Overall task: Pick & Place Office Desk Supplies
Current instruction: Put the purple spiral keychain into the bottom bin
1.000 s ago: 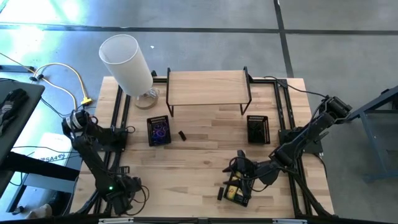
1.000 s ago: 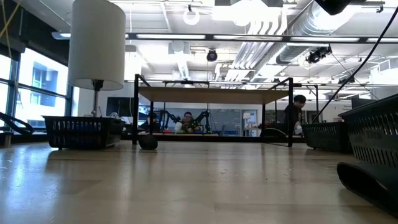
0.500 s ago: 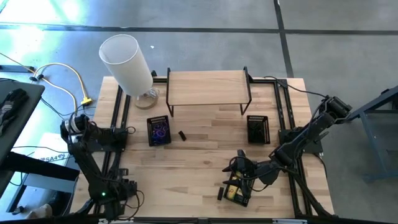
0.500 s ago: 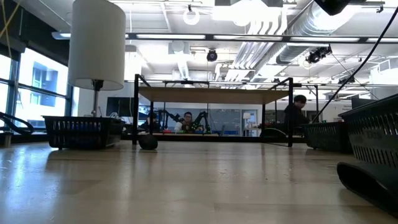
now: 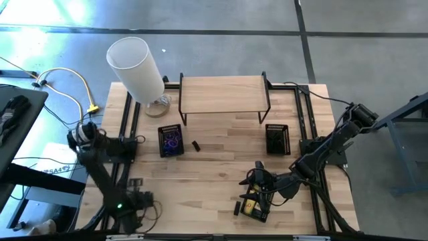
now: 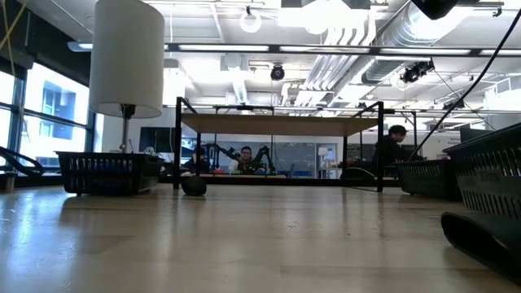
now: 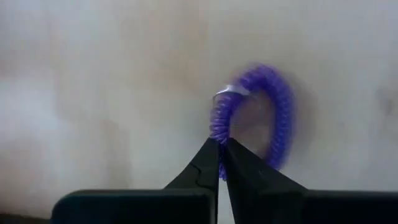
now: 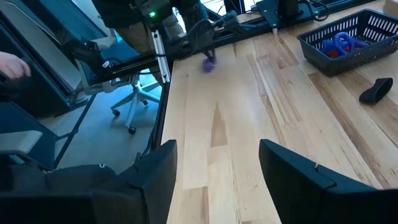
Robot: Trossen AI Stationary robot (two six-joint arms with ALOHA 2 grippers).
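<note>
At your table's near-left corner: left gripper (image 7: pixel 219 144), jaws pressed together on a purple coil band (image 7: pixel 253 115), pinched at its rim, probably for carrying to the mesh tray (image 5: pixel 170 140) of bands; a second ago those jaws stood apart and the arm sat slightly differently. Right gripper (image 8: pixel 217 152): spread, empty, unmoved, beside yellow pieces (image 5: pixel 250 208).

Two dark jointed arms, one apparently showing a green light.
</note>
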